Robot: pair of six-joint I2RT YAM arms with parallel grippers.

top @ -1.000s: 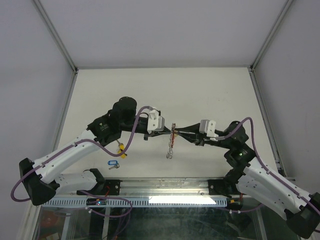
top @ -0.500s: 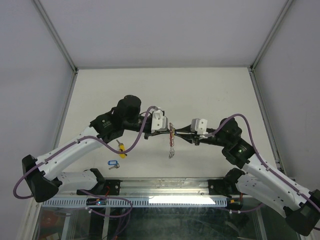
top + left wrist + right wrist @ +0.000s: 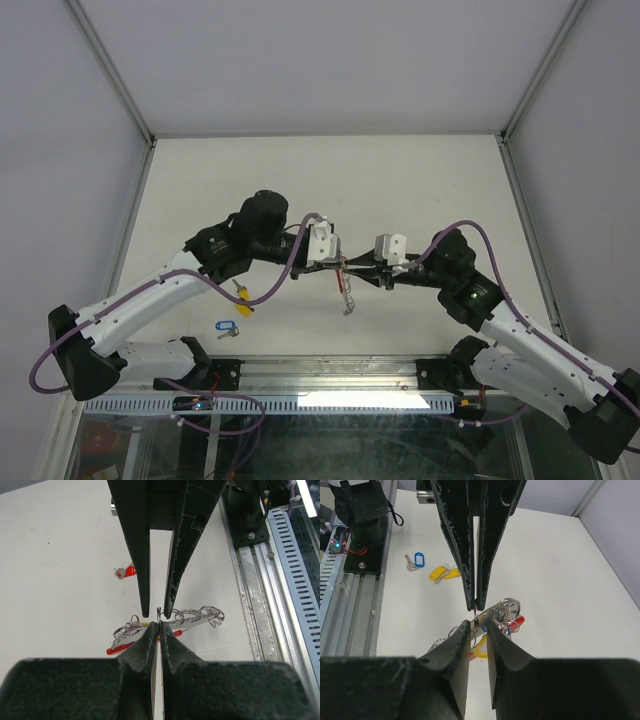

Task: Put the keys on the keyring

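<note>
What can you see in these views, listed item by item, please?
keyring: one, red band with silver rings, held in the air between both arms
yellow-tagged keys: two, yellow, lying together on the table by the left arm
blue-tagged key: one, blue, on the table near the rail
red-tagged key: one, red, on the table, beyond the keyring from the rail
table: one, white
rail: one, silver, along the table's near edge
left arm: one, white and black
right arm: one, white and black
left fingers: two, black, shut on one silver ring
right fingers: two, black, open, either side of that ring
</note>
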